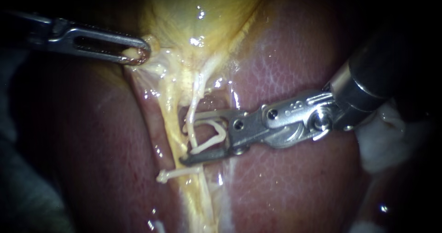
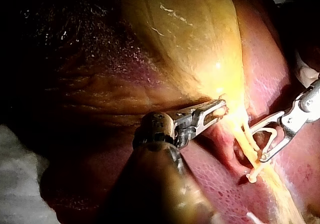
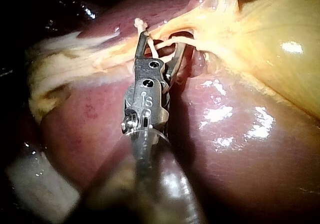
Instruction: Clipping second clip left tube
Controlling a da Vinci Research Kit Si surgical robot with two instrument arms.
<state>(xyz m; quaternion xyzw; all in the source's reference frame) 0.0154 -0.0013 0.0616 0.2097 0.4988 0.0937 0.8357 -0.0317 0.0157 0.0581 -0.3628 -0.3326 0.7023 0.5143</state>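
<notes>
Holding on the left: my left instrument [image 1: 138, 54] comes in from the left, and its slotted pincer is closed on a small nub of yellow tissue at the neck of the gallbladder [image 1: 193, 12].
Right instrument: my right instrument [image 1: 191, 138] comes in from the right across the liver [image 1: 294, 76]. Its pincer stands wide apart.
Loaded clip: a white loaded clip [image 1: 207, 143] sits spread open inside that pincer and touches both sides of it.
Tube: a pale tube [image 1: 192, 111] runs down from the gallbladder neck and passes into the gap of the right pincer, with the loaded clip around it. I cannot tell from the endoscope view whether this is the left tube.
Placed clip: a second white clip, the placed clip [image 1: 177, 174], lies closed across the yellowish strand just past the tip of the lower side of my right pincer, farther from the gallbladder.
Surroundings: the liver is glossy red-brown on both sides of the strand.
</notes>
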